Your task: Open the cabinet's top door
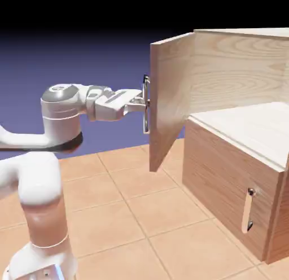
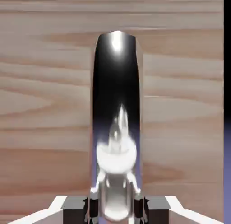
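At the swung-out top door (image 1: pixel 169 98), the level arm's tool (image 1: pixel 143 104) clamps the silver handle (image 2: pixel 117 110).

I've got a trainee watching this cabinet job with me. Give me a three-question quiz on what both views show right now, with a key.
1. True or false: the top door stands swung out from the cabinet, showing the white interior.
2. Multiple choice: the gripper is at A) the lower door's small handle, B) the top door's vertical silver bar handle, C) the cabinet's pale top edge.
3. Fill in: in the hand view, the bar handle runs between the two grey ____ at the picture's bottom edge.

Key: 1 true; 2 B; 3 fingertips.
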Controlling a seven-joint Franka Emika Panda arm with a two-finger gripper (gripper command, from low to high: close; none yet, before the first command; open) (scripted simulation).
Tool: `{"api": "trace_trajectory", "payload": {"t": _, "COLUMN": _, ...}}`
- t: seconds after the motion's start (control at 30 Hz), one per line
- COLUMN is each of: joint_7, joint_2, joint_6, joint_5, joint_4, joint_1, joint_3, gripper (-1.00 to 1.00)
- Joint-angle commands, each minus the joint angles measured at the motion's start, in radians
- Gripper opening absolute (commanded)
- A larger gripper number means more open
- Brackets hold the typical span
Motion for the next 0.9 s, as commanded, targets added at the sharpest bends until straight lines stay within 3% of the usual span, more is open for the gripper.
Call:
{"api": "trace_trajectory", "payload": {"t": 0.0, "joint_7": -0.013, "joint_2": -0.012, "joint_6": -0.040, "joint_5": 0.045, "joint_4": 0.000, "joint_1": 0.022, "joint_3": 0.035, "gripper": -1.00}}
{"api": "trace_trajectory", "payload": {"t": 0.4, "joint_7": -0.083, "joint_2": -0.020, "joint_6": -0.412, "joint_5": 0.490, "joint_4": 0.112, "joint_1": 0.113, "joint_3": 0.466, "gripper": -1.00}}
{"api": "trace_trajectory", "payload": {"t": 0.87, "joint_7": -0.082, "joint_2": 0.132, "joint_6": -0.922, "joint_5": 0.810, "joint_4": 0.585, "joint_1": -0.152, "joint_3": 0.871, "gripper": -1.00}}
